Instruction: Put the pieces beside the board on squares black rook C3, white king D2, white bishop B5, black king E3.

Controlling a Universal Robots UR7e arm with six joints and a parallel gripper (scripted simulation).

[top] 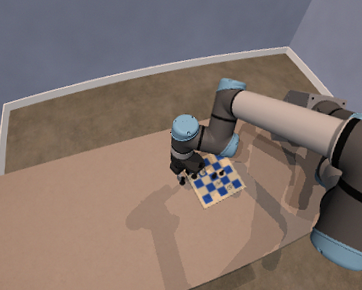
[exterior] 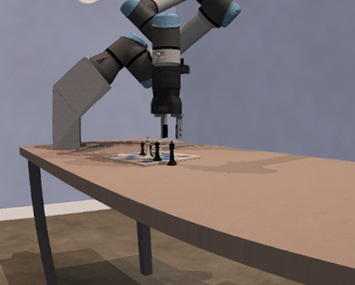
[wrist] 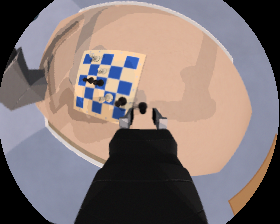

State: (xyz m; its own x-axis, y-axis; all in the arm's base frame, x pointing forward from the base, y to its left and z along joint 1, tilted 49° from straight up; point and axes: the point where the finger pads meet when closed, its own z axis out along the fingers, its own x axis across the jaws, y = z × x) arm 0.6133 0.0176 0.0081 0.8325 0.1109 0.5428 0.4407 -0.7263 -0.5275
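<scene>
The chessboard [top: 207, 199] [wrist: 125, 88] has blue and cream squares. A tall black piece [top: 182, 181] [exterior: 172, 155] [wrist: 143, 107], by its outline the black king, stands upright on the table just off the board's edge. My gripper [exterior: 171, 135] [wrist: 142, 113] is open and empty, its fingertips above this piece. Near that edge, a black piece [exterior: 157, 152] [wrist: 120, 102] and a white piece [wrist: 108, 97] stand on the board. Two black pieces stand close together farther in, side by side. Their types and the square labels are too small to tell.
Two more white pieces stand towards the board's far side, one [wrist: 103, 71] nearer the middle and one [wrist: 95, 58] near the corner. No other piece shows beside the board. The arm's grey pedestal [exterior: 67, 114] stands at the table's end, beyond the board.
</scene>
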